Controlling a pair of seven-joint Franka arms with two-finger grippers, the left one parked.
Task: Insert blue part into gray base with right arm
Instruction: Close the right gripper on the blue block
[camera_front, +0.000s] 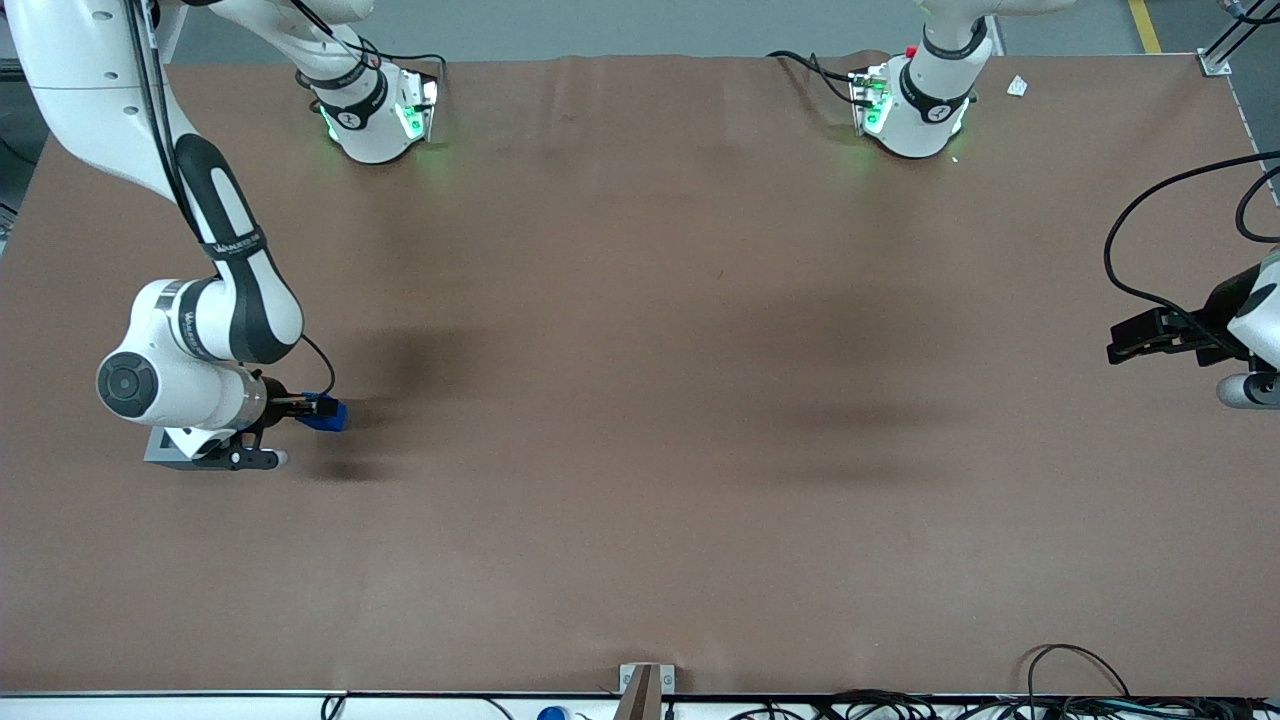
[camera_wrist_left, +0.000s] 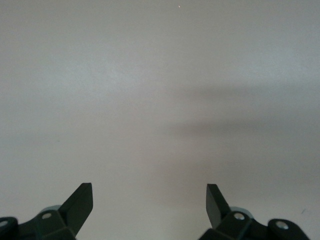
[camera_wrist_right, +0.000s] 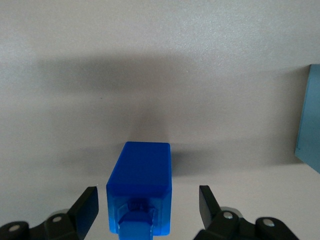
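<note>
The small bright blue plastic block (camera_wrist_right: 140, 187) lies on the brown table cover (camera_front: 640, 400), between the spread fingers of the black two-finger gripper (camera_wrist_right: 148, 210); the fingers do not touch it. The light gray cube-like base (camera_front: 165, 446) stands just beside this gripper, partly under the white right arm (camera_front: 190, 360).

You'll find no text you can read: the right arm (camera_front: 215, 300) has lettered black sleeve bands (camera_front: 232, 243), above the gripper (camera_front: 300, 408), but their words stay illegible.
</note>
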